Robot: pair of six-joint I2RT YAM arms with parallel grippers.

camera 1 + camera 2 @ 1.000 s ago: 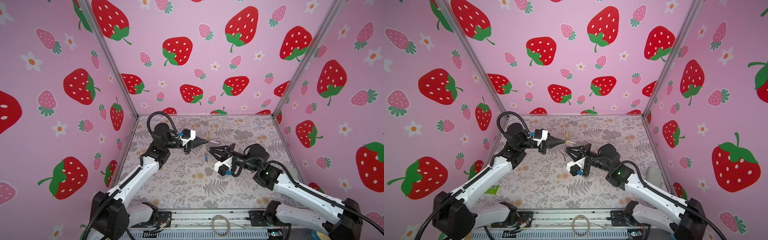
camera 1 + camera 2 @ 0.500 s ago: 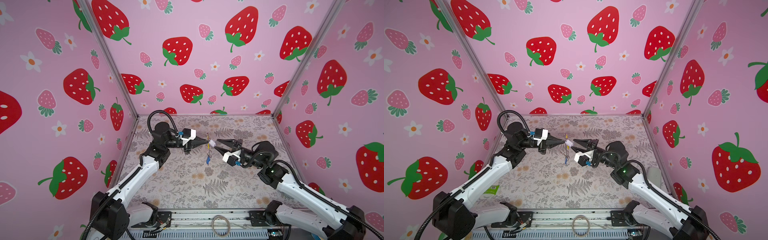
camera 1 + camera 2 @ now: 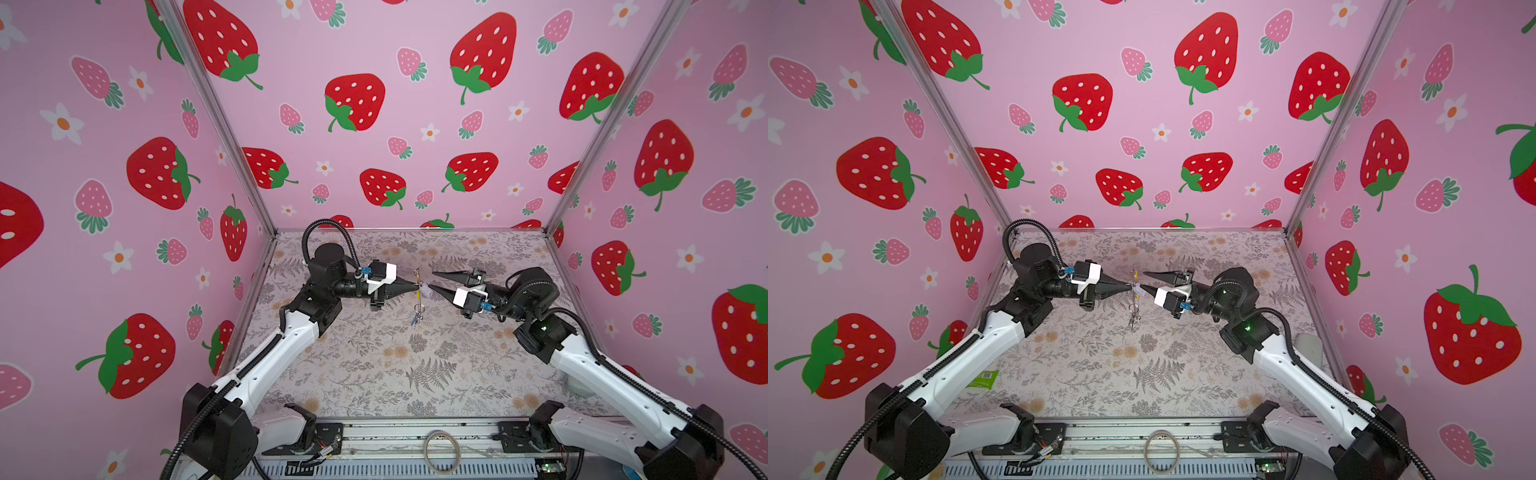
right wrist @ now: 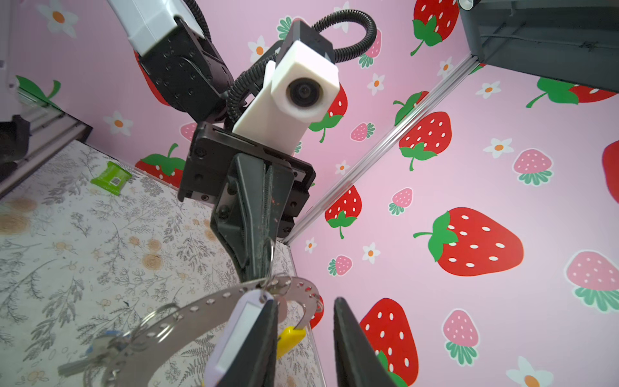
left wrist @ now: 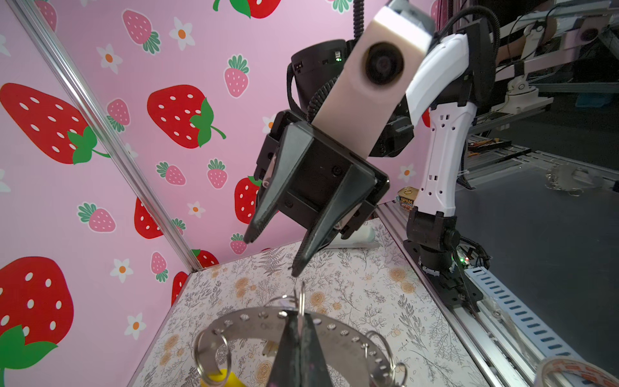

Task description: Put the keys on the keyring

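The keyring (image 5: pixel 234 321), a grey perforated band with a yellow section (image 5: pixel 221 377), hangs above the table, edge-on in both top views (image 3: pixel 418 299) (image 3: pixel 1134 300). My left gripper (image 3: pixel 417 285) (image 5: pixel 300 318) is shut on its upper part. A blue-tagged key (image 3: pixel 414 321) (image 4: pixel 100 338) dangles from its low end. The lilac-tagged key (image 4: pixel 234 338) (image 3: pixel 428 291) hangs from a small loop by the left fingertips. It rests against the outer side of one finger of my right gripper (image 4: pixel 305 303) (image 3: pixel 431 279). That gripper is open with nothing between its fingers, facing the left one.
A plain pale hoop (image 3: pixel 441 451) lies on the front rail. A green packet (image 3: pixel 984 379) sits near the left wall by the left arm. A tin (image 5: pixel 407 197) and a tape roll (image 5: pixel 576 372) lie outside the enclosure. Pink walls close three sides.
My right gripper has swung up from below to level with the ring, and its jaws have parted. The left gripper and the keyring have stayed put.
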